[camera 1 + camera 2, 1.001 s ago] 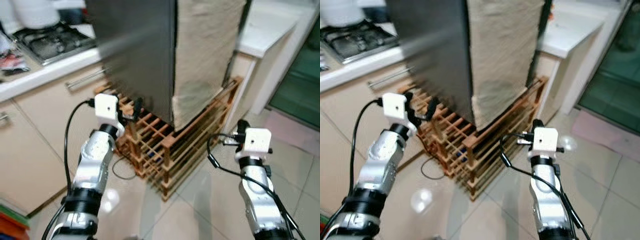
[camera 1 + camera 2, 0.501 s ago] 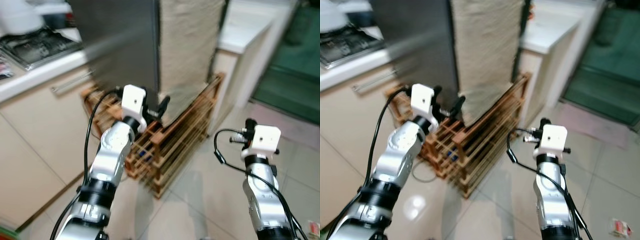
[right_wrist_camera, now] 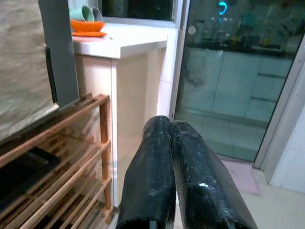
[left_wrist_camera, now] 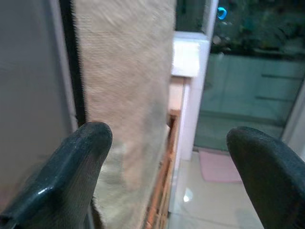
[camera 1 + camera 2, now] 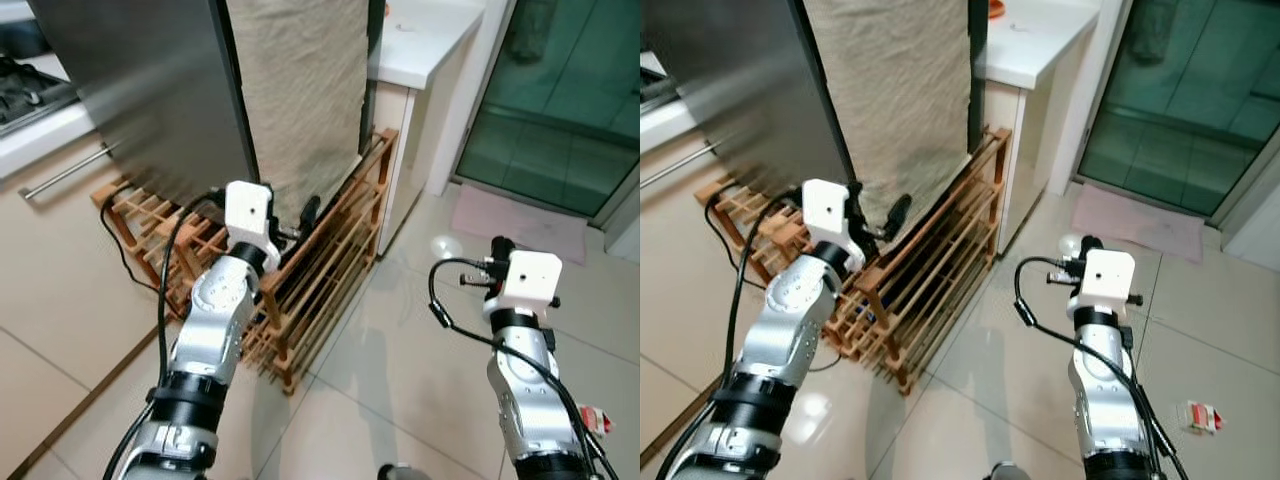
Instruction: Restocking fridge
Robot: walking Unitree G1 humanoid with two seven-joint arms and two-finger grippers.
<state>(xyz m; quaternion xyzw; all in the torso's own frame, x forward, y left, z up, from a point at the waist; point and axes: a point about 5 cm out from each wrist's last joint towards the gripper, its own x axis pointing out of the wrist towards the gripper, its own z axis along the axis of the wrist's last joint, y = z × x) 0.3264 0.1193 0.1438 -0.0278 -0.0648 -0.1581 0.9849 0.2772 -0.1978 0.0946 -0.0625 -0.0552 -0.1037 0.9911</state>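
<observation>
The grey steel fridge (image 5: 150,90) stands on a low wooden rack (image 5: 330,260). A beige cloth (image 5: 295,90) hangs down the fridge face that is turned toward me. My left gripper (image 5: 290,225) is open at the cloth's lower edge, just above the rack. In the left wrist view its two fingers (image 4: 71,167) are wide apart with nothing between them, framing the cloth (image 4: 124,95). My right gripper (image 5: 500,250) is shut and holds nothing, raised over the tiled floor to the right of the rack, fingers (image 3: 190,157) pointing at the glass door.
A white counter (image 5: 420,40) with an orange bowl (image 3: 88,26) stands right of the fridge. Beyond it are a glass door (image 5: 560,100) and a pink mat (image 5: 520,220). A black cable (image 5: 120,250) runs by the rack. A small packet (image 5: 1200,415) lies on the floor.
The whole view has swung right, bringing the glass door in. My left gripper has moved from the steel side to the cloth's lower edge. The right gripper stays shut.
</observation>
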